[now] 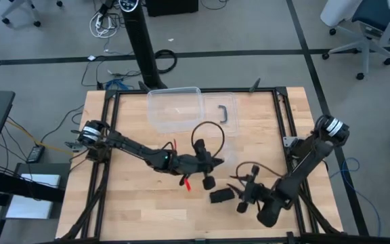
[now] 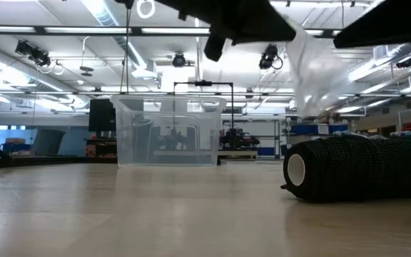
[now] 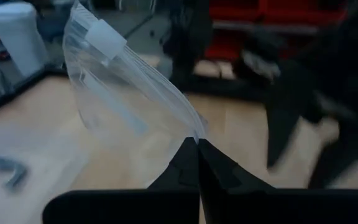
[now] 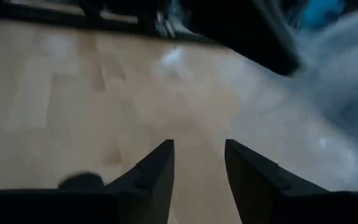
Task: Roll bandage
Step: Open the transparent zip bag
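- One bandage lies on the bench as a small black roll, on its side, in the front right part of the wooden top. In the low view you see it resting on the wood, with the pale hollow core facing the camera's left.
- Your right hand is just beside the roll, on its right side. Its two fingers stand apart with bare wood between them, and they hold nothing.
- Your left hand is above the bench near the middle, a little behind and to the left of the roll. Its fingers are pressed together and clamped on the edge of a clear plastic bag, which hangs down from the tips.
- A clear plastic box stands at the back of the bench, well apart from the roll.
- Just beside the box, on its right, lies a clear lid with a dark handle, flat on the wood.
- In the low view the box is upright in the far middle.
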You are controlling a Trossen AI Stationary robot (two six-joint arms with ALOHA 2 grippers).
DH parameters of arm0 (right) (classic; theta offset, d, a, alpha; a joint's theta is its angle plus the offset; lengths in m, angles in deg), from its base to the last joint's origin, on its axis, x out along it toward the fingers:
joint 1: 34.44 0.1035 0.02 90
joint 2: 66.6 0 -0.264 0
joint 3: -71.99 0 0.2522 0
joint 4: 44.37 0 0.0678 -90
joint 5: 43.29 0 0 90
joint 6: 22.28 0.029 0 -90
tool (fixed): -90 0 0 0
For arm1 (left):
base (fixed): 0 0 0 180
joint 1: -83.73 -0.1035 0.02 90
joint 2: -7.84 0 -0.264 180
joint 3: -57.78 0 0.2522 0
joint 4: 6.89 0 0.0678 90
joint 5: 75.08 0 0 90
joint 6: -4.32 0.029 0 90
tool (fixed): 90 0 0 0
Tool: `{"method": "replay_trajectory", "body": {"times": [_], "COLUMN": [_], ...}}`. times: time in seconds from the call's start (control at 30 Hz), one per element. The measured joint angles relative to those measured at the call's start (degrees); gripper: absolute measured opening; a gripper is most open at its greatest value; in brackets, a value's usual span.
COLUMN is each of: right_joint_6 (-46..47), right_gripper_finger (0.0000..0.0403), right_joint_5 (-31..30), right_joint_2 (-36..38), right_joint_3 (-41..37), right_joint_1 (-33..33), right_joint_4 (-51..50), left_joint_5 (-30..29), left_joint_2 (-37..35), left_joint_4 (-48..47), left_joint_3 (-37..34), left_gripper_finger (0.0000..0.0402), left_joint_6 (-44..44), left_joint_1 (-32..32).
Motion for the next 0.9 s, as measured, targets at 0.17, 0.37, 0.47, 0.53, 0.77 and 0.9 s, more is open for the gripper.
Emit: {"method": "replay_trajectory", "body": {"times": [0.17,0.37,0.47,0.53,0.77,0.9], "right_joint_6": [-8.8,-12.5,-14.7,-17.7,-26.9,-27.8], "right_gripper_finger": [0.0138,0.0138,0.0136,0.0133,0.0128,0.0128], "right_joint_5": [-7.3,-13.9,-17.7,-19.2,-19.6,-19.6], "right_joint_2": [-3.0,-4.1,-4.1,-4.1,-4.1,-4.1], "right_joint_3": [1.1,1.9,2.0,2.1,2.1,2.1], "right_joint_1": [-1.8,-4.9,-5.1,-4.6,-3.1,-2.9], "right_joint_4": [5.2,6.6,8.3,10.7,17.2,17.5], "left_joint_5": [4.1,5.0,5.0,4.9,4.3,2.2], "left_joint_2": [0.0,0.0,0.0,0.0,-0.3,-0.3], "left_joint_4": [7.4,10.7,10.8,10.7,13.0,13.2], "left_joint_3": [0.0,0.0,0.0,0.0,0.0,0.0], "left_gripper_finger": [0.0,0.0,0.0,0.0,0.0,0.0], "left_joint_6": [-0.1,1.0,1.1,1.4,2.8,3.3], "left_joint_1": [-1.5,-1.9,-1.8,-1.8,-2.2,-2.2]}}
